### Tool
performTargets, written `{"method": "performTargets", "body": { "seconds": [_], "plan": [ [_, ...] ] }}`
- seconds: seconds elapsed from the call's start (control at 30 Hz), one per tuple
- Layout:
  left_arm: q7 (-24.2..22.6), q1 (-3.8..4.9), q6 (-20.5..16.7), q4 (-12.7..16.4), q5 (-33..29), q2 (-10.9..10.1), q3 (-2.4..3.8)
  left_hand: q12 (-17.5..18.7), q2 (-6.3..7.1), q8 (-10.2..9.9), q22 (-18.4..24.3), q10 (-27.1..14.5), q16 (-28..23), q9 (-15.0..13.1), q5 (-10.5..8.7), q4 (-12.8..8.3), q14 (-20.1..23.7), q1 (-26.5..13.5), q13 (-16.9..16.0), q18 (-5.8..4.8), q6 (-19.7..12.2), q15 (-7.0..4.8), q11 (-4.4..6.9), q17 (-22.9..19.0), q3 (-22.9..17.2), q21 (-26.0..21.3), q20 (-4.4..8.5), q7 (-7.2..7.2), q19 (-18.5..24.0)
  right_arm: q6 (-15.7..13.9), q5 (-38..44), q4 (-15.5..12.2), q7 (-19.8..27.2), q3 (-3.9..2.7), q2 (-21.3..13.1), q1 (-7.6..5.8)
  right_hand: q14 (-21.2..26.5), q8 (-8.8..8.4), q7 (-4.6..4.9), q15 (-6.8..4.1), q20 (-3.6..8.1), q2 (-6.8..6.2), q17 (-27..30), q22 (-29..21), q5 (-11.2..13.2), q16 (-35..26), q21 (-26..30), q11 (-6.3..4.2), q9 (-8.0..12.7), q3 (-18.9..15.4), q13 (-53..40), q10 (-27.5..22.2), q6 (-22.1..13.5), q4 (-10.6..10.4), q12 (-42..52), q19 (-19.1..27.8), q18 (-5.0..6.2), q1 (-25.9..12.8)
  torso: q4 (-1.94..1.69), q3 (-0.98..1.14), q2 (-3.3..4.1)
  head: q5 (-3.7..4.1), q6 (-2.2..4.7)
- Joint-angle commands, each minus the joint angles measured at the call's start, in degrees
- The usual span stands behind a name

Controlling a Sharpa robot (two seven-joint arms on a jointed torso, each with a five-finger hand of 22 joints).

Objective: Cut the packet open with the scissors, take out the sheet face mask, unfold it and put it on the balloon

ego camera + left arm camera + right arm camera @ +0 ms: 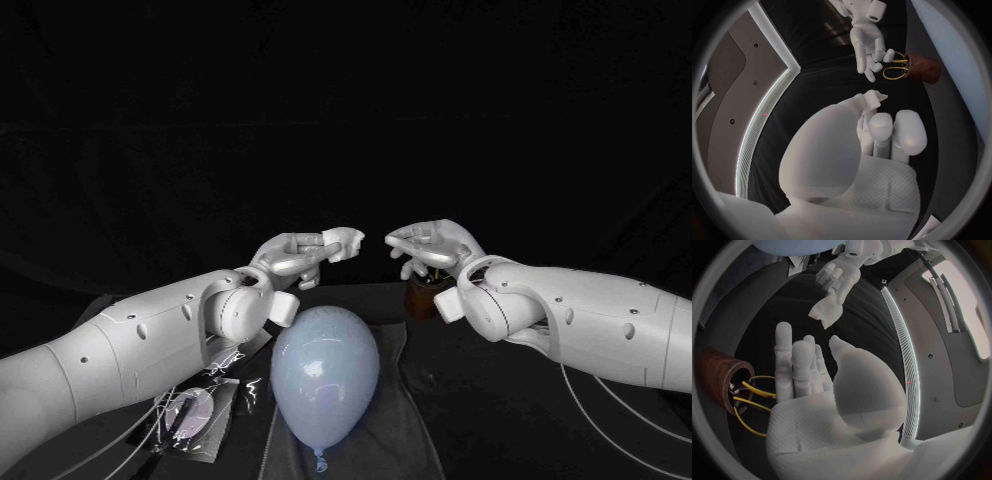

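The packet [195, 415] lies flat on the black tabletop [490, 420] under the left forearm. It is a glossy, see-through pouch with a pale pinkish shape inside and crinkled, shiny edges. Just beside it, toward the middle, rests the balloon [325, 375]. It is pale blue, smooth and egg-shaped, its wide end pointing away from the robot and its small knotted neck toward it.

Beyond the balloon and a little to the right stands a short brown cylindrical holder [923, 67] with a rough, matte wall. The scissors [897, 67] stick out of it, only their thin yellow loop handles showing.

The two hands hover above the far end of the balloon, facing each other and near but apart. The left hand [303, 255] holds a small crumpled white scrap between its silver fingers and thumb. The right hand [804, 375] is empty, its fingers stretched long and side by side and its thumb tip close to the index fingertip. It is close to the holder, without touching the handles.
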State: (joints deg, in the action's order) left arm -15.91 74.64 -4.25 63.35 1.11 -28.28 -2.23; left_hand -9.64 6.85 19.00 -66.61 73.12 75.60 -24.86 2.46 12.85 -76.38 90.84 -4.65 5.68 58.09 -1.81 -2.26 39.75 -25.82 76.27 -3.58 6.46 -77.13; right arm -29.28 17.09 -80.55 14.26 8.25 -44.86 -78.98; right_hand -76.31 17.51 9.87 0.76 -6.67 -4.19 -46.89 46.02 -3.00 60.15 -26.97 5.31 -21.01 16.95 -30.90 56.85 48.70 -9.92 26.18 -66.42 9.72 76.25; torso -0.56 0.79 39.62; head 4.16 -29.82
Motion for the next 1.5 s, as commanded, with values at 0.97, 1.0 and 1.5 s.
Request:
{"method": "performTargets", "body": {
  "seconds": [0.97, 1.0, 1.5],
  "plan": [
    [-0.3, 0.11, 11.6, 7.3, -0.2, -5.7, 1.06, 0.4, 0.06, 0.4, -1.3, -0.5, 0.5, -8.7, 0.34, -1.4, -0.4, -2.0, -0.3, -0.95, -0.8, 0.30, -0.23, 0.8, -2.1, 1.1, -0.22, 0.10, -0.4, 6.3, 10.0, -3.9, 3.8, 0.12, -0.3, 2.79, -7.5, -3.57, 1.15, 0.96, -0.40, -4.41, -18.1, 11.3, 0.2, 15.1, -15.0, 1.48, 4.4, 10.7, 19.8, 3.6, 2.7, 6.1, -15.8, -4.5, -0.86, -0.3, -0.04, -0.07, -0.10, 0.53, -0.71],
    [-0.3, 0.11, 11.6, 7.3, -0.2, -5.7, 1.07, 0.4, 0.06, 0.4, -1.3, -0.5, 0.5, -8.7, 0.34, -1.4, -0.4, -2.0, -0.3, -0.95, -0.8, 0.30, -0.23, 0.8, -2.1, 1.1, -0.22, 0.10, -0.4, 6.3, 9.8, -4.0, 3.9, 0.12, -0.3, 2.79, -7.5, -3.60, 1.17, 0.98, -0.42, -4.43, -18.2, 11.3, 0.2, 15.1, -15.1, 1.50, 4.5, 10.7, 19.9, 3.6, 2.7, 6.1, -15.9, -4.6, -0.88, -0.3, -0.04, -0.07, -0.10, 0.53, -0.71],
    [0.2, 0.11, 12.5, 8.6, -0.1, -7.0, 1.11, 0.4, 0.09, 0.5, -1.5, -0.5, 0.6, -8.9, 0.34, -1.7, -0.5, -2.2, -0.4, -0.97, -0.9, 0.31, -0.25, 0.9, -2.4, 1.2, -0.24, 0.11, -0.5, 5.0, 5.1, -5.0, 5.9, 0.09, -0.4, 2.83, -7.4, -4.51, 1.72, 1.45, -0.88, -4.61, -18.6, 12.1, 0.2, 15.7, -15.9, 2.04, 5.0, 10.4, 21.7, 2.8, 2.0, 6.4, -16.9, -4.3, -0.90, -1.2, -0.07, -0.08, -0.09, 0.39, -0.77]
  ]
}}
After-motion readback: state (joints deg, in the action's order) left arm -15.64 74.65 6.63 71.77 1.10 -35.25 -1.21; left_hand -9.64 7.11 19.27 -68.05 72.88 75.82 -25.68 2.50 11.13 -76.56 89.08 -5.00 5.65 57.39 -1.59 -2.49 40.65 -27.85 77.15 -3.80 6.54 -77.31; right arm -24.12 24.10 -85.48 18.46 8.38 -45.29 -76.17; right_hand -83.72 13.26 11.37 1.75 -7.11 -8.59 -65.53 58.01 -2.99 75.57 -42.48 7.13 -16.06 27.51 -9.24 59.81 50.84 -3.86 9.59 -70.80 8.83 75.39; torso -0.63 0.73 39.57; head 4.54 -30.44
